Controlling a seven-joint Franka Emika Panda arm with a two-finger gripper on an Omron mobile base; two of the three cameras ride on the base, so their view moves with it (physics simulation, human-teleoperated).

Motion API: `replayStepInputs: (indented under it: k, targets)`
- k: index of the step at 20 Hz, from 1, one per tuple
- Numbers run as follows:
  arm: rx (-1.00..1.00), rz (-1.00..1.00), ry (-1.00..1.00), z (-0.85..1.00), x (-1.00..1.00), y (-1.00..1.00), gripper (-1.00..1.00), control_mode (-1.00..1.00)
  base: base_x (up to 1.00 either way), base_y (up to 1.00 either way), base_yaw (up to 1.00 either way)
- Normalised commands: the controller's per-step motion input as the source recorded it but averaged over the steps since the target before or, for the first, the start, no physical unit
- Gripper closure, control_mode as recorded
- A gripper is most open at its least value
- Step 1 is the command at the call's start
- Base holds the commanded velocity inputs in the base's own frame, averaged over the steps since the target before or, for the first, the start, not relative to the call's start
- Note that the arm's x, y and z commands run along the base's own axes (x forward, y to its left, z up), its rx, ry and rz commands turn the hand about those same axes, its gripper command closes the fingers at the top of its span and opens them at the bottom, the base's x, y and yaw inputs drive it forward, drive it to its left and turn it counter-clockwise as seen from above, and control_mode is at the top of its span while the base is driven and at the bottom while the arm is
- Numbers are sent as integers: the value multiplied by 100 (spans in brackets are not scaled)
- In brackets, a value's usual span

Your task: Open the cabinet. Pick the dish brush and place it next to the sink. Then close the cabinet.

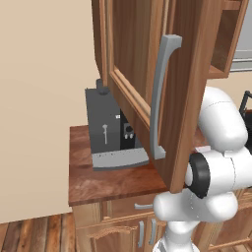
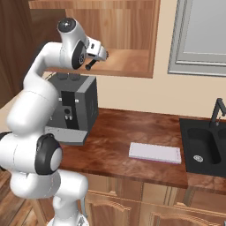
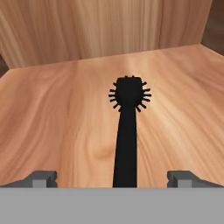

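The cabinet [image 1: 142, 74] hangs open, its door with the long grey bar handle [image 1: 160, 98] swung out toward me. On its wooden shelf [image 3: 52, 118] lies the black dish brush [image 3: 127, 127], bristled head away from me and handle running back between my fingertips [image 3: 41, 177]. My gripper [image 3: 113, 178] is open, straddling the handle's near end without touching it. From the right base view, the gripper [image 2: 99, 59] reaches into the cabinet [image 2: 128, 59] just above the shelf. The black sink [image 2: 204, 150] with its thin faucet [image 2: 217, 110] sits at the far right of the counter.
A dark coffee machine [image 2: 73, 108] stands on the brown counter [image 2: 132, 132] below the cabinet. A flat white pad [image 2: 155, 152] lies between it and the sink. The open door [image 1: 172, 147] juts out beside my arm. Lower cupboards [image 2: 145, 207] run under the counter.
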Motion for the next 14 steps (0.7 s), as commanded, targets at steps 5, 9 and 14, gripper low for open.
replayStepInputs:
  k: [5, 9, 14]
  targets:
    - [0, 0, -1, -28, 21, 0, -100, -100, 0, 0, 0]
    - [0, 0, 0, -13, 33, 0, -100, -100, 0, 0, 0]
    - [0, 0, 0, -12, 35, 0, -100, -100, 0, 0, 0]
